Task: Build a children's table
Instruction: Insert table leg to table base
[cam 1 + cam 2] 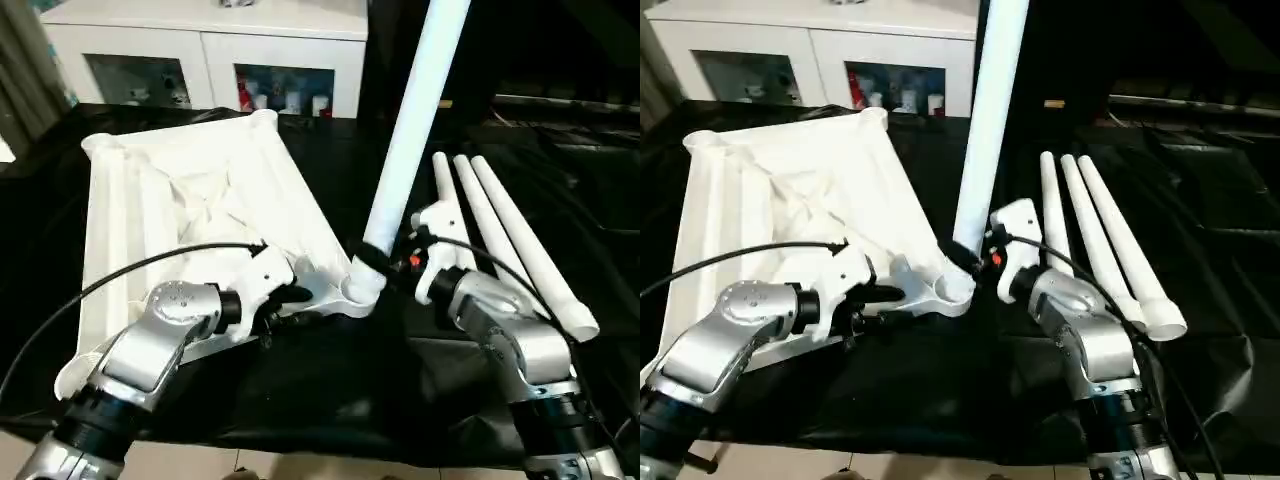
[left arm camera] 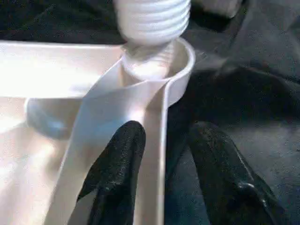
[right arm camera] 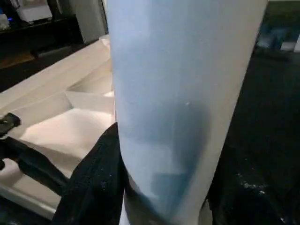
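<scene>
3 spare legs [image 1: 500, 225], 1 leg [image 1: 410, 140] upright, 1 tabletop [image 1: 200, 200]

The upturned table top [image 1: 200, 200] is white with a ribbed underside, its corner socket [image 1: 358, 290] white too. The standing leg [image 1: 405, 140] is white with a pale blue cast; three white legs [image 1: 510, 235] lie at three o'clock on a black cloth [image 1: 330, 380]. Silver forearms end in black fingers [image 2: 117, 164].

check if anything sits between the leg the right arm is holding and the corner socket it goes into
Nothing visible does. The upright leg is clamped in the right gripper, and its threaded end already sits at the mouth of the corner socket. The left gripper straddles the tabletop rim just short of the socket, jaws apart.
</scene>
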### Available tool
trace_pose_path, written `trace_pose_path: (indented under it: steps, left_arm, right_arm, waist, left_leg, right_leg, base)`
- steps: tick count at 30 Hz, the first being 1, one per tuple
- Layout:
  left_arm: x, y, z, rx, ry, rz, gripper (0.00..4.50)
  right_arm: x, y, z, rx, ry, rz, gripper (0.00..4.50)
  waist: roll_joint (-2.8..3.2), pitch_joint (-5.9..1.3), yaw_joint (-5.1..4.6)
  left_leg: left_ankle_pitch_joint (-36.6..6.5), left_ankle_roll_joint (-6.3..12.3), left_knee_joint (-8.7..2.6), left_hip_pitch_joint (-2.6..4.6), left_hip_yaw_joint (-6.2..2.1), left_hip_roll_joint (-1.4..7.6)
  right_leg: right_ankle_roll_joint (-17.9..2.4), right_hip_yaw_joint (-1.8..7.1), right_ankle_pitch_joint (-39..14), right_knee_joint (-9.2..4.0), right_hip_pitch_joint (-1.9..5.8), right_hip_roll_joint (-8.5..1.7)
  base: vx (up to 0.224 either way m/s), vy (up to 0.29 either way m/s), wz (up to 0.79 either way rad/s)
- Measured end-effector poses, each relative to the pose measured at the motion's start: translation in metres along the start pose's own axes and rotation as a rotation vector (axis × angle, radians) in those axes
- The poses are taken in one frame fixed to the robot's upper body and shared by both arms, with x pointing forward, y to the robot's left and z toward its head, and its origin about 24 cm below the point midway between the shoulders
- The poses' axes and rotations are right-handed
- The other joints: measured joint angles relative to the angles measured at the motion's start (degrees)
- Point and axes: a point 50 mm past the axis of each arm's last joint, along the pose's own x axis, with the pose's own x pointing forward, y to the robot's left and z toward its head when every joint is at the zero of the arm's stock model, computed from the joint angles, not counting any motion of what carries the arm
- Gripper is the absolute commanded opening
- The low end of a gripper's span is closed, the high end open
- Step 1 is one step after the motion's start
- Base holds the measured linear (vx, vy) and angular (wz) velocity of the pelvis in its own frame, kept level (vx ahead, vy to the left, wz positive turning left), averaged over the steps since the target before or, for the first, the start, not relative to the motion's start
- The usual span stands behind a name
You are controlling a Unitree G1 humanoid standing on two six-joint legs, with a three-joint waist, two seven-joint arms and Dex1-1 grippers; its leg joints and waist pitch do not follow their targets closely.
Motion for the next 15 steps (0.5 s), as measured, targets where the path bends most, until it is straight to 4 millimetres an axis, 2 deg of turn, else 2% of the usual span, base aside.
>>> trace_pose_path:
  steps: [6,10,11,15]
  left_arm:
    - [-0.001,0.005,-0.013,-0.021,0.055,0.061,2.28]
    - [-0.004,0.007,-0.015,-0.023,0.07,0.053,2.28]
    - [-0.005,0.007,-0.015,-0.024,0.073,0.053,2.1]
    - [-0.006,0.007,-0.016,-0.026,0.075,0.051,1.88]
  right_arm:
    - [0.005,0.0,0.009,-0.024,-0.017,0.016,1.89]
    - [0.007,0.001,0.005,-0.012,0.001,0.034,1.89]
    - [0.007,0.001,0.005,-0.011,0.003,0.033,1.89]
    - [0.01,0.002,0.005,-0.016,0.006,0.04,1.89]
  waist:
    - [-0.02,-0.01,0.21]
    - [-0.04,-0.02,0.29]
    - [-0.04,-0.02,0.29]
    - [-0.04,-0.02,0.25]
  left_leg:
    - [0.0,0.02,0.01,-0.01,0.0,0.0]
    - [0.0,0.02,0.0,-0.01,0.0,0.0]
    - [0.0,0.02,0.01,-0.01,0.0,0.0]
    - [0.0,0.01,0.01,0.01,0.0,0.0]
  right_leg:
    - [0.0,0.0,0.0,0.0,0.0,0.0]
    - [0.0,0.0,0.0,0.0,0.0,0.0]
    - [0.0,0.0,0.0,0.0,0.0,0.0]
    - [0.0,0.0,0.0,0.0,0.0,0.0]
  base:
    - [0.0,0.0,0.0]
    - [0.0,0.0,0.0]
    - [0.0,0.0,0.0]
    - [0.0,0.0,0.0]
